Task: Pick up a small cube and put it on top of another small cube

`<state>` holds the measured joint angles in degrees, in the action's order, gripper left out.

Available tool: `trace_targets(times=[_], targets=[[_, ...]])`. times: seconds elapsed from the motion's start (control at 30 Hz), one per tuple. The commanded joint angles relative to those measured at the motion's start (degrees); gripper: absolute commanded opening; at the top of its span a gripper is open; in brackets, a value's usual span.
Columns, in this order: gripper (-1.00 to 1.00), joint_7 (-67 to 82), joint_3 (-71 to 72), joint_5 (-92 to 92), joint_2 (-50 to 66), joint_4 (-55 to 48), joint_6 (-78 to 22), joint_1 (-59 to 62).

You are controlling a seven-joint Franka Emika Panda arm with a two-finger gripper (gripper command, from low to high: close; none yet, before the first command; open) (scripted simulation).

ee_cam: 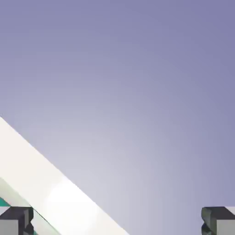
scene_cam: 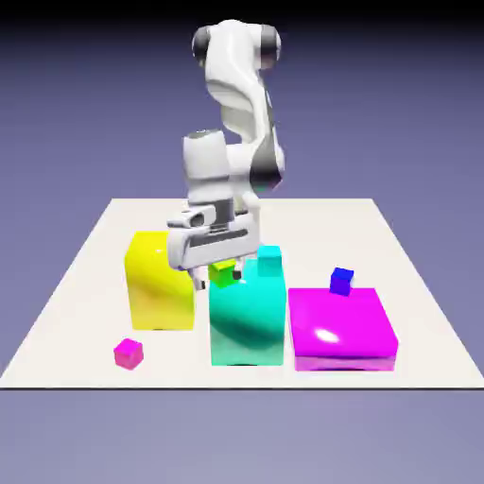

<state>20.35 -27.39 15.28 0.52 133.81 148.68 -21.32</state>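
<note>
Glossy, hard-edged blocks are set on the white table (scene_cam: 85,274): three large ones, a yellow block (scene_cam: 156,284), a cyan block (scene_cam: 248,317) and a flat magenta slab (scene_cam: 340,329). Four small cubes are counted. The small pink cube (scene_cam: 129,354) lies near the table's front left corner, apart from everything. A small blue cube (scene_cam: 341,281) rests on the slab's back edge. A small lime cube (scene_cam: 222,273) sits between the spread, empty fingers of the gripper (scene_cam: 223,277), on top of the cyan block.
</note>
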Motion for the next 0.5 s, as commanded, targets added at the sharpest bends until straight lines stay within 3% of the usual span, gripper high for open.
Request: trace_targets(times=[0.0, 0.3, 0.47], targets=[[0.00, 2.50, -1.13, 0.61, 1.31, -1.12, -1.06, -0.92], [0.00, 24.92, -11.26, 6.06, 13.08, -11.21, -10.58, -9.00], [0.00, 36.60, -10.27, 8.90, 20.61, -9.62, -6.98, -0.62]])
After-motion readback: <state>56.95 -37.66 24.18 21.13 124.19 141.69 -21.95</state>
